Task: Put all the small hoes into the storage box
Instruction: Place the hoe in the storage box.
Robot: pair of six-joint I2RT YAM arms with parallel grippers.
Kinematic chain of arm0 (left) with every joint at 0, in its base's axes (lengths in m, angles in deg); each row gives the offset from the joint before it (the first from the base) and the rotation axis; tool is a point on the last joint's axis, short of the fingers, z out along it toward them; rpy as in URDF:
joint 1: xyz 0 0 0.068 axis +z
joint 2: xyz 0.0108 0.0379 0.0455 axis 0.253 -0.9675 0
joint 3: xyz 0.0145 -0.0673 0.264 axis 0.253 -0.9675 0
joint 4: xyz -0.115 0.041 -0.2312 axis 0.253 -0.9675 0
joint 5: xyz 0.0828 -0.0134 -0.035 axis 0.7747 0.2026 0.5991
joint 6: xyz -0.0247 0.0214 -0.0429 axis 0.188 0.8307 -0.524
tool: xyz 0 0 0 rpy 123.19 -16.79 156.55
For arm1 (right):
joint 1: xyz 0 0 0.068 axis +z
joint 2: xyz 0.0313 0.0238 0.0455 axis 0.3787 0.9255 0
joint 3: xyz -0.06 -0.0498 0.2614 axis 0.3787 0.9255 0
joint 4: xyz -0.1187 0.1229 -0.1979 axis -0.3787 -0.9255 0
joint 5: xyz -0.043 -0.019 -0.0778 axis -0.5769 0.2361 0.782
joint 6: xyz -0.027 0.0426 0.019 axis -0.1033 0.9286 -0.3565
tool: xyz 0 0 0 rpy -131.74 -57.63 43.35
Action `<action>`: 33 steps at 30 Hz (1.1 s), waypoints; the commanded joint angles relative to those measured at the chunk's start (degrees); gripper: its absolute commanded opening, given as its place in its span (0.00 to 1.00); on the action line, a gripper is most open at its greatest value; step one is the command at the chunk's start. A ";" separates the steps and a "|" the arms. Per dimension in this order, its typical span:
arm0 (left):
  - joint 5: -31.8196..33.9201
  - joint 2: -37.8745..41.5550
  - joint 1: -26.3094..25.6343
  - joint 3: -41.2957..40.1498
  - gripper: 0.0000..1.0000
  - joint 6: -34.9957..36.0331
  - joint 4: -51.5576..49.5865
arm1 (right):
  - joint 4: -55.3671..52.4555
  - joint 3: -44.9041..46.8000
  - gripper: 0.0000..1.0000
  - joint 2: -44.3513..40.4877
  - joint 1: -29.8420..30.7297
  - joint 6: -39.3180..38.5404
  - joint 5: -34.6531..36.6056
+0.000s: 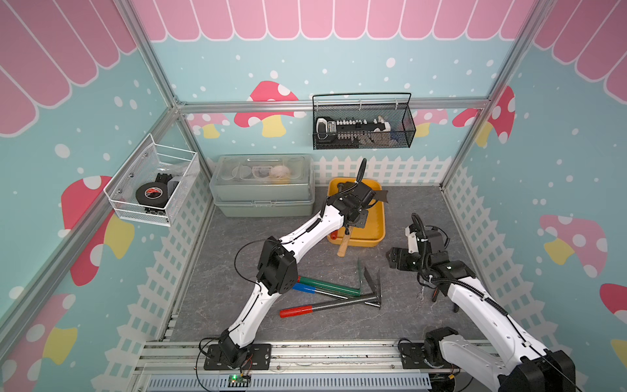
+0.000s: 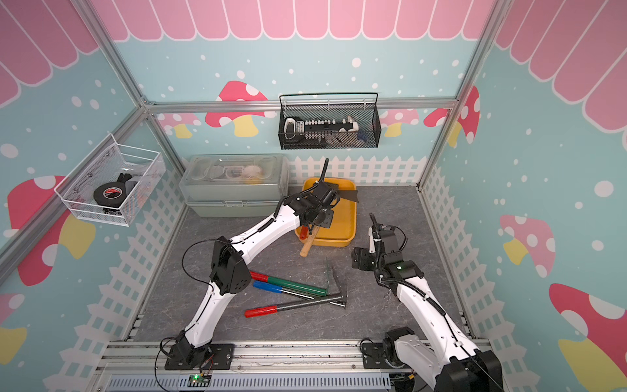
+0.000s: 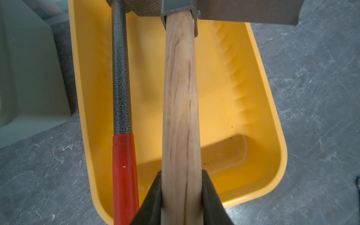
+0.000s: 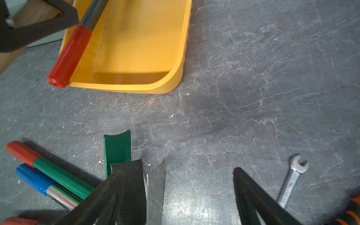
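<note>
Mushroom-print walls in pink and teal close in a grey marbled worktop (image 1: 237, 258). In both top views, right of centre, the small hoe (image 1: 343, 245) slants over the yellow storage box (image 1: 376, 225). Its dark blade is above the far right rim and its wooden handle end pokes out past the near rim.

In the left wrist view the left gripper (image 3: 181, 173) has its jaws clamped on the handle at the bottom centre of the frame, well away from the steel head at the top. A red-gripped tool (image 3: 122, 165) already lies along 1 side of the box. Whether the hoe touches the box I cannot tell.

The hoe looks rigid and head-heavy, with a smooth handle that may swivel in the grip. A hold nearer the head would probably steady it.

In the right wrist view the right gripper (image 4: 178, 171) has its jaws spread wide and empty at the lower edge, with a wrench (image 4: 292, 179) at the lower right.
</note>
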 commanded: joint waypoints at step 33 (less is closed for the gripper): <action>1.15 -10.04 5.77 4.22 0.00 -4.07 18.07 | -1.34 1.37 0.87 -2.29 -0.18 0.73 0.41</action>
